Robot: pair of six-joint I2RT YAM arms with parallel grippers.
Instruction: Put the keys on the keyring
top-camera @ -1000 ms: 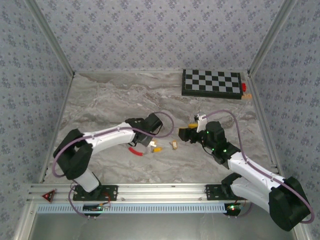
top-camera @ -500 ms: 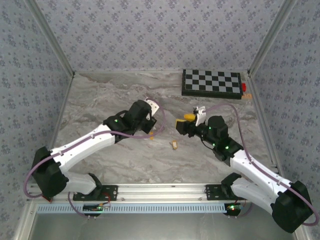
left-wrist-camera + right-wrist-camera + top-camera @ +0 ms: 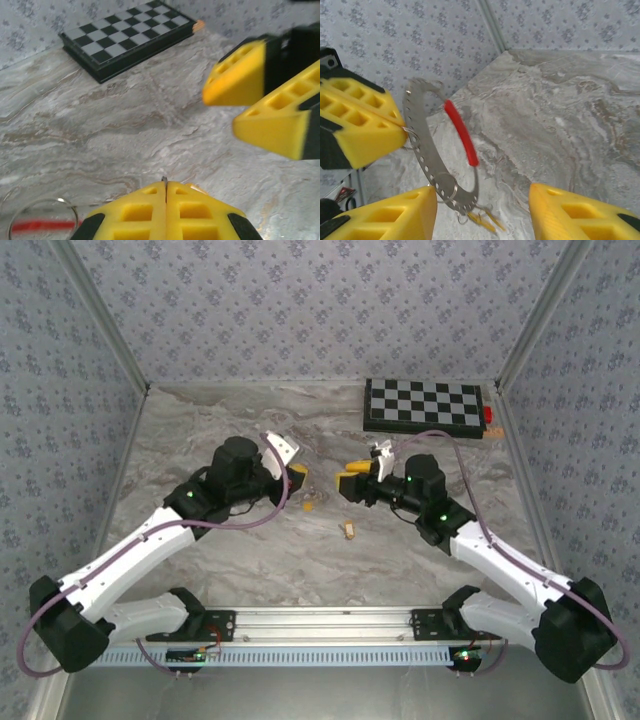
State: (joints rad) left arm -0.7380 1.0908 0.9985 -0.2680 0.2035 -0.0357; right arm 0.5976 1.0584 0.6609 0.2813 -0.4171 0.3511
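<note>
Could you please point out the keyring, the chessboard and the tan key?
keyring [image 3: 461,132], right wrist view, on its red section.
chessboard [image 3: 425,405], top view, middle of the board.
tan key [image 3: 348,530], top view, its middle.

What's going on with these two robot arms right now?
The left pincer is shut on a thin round red-and-grey metal keyring and holds it up above the marble table. The right pincer faces the ring with its jaws open, close but not touching. A tiny yellow key seems to dangle from the ring's low end. A tiny orange-tan key lies loose on the table.
</note>
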